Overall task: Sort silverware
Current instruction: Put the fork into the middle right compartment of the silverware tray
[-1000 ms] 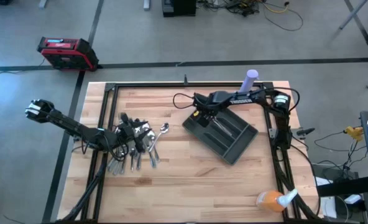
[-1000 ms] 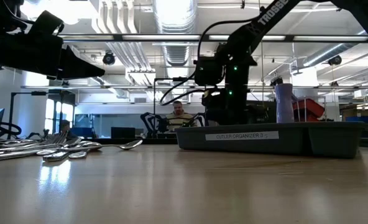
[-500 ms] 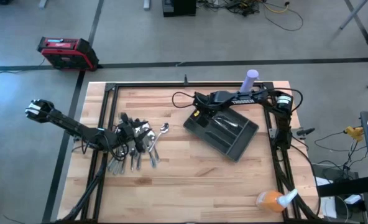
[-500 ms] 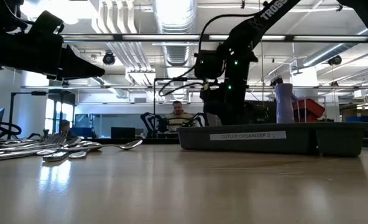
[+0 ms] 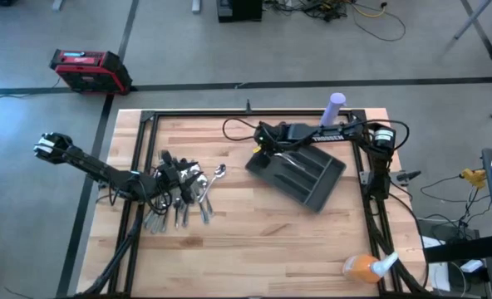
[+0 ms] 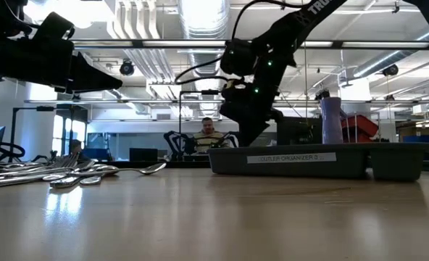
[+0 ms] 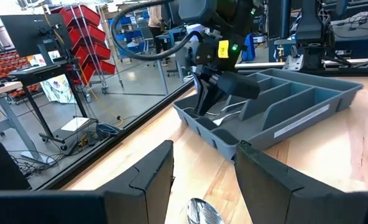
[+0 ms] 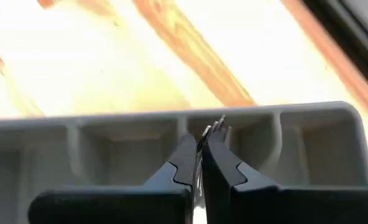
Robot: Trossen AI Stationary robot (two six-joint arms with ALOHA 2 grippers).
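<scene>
— Since most of the silverware [image 5: 178, 198] lies heaped on the left half of the table [image 5: 254, 241], how much would you call sorted?
— Very little, by my judgement. A few pieces show in the tray [image 5: 297, 172]; the heap holds nearly everything.
— Which way do the heaped pieces run?
— Mostly lengthwise toward the table's near edge, fanned a bit. One spoon [image 5: 218, 173] sticks out toward the tray, bowl outermost.
— And the right claw [image 8: 199, 163]?
— It hangs over the tray's far-left end, above the dividers. Its fingers are pressed together on a thin metal piece [image 8: 219, 124], whose tip pokes out past them, long axis in line with the fingers. Fork or knife, I cannot tell.
— The left claw [image 7: 202, 177]?
— Fingers spread apart, gripping nothing, low over the heap, with a spoon bowl right below.
— So what remains?
— Setting this piece in a compartment, then the whole heap.
</scene>
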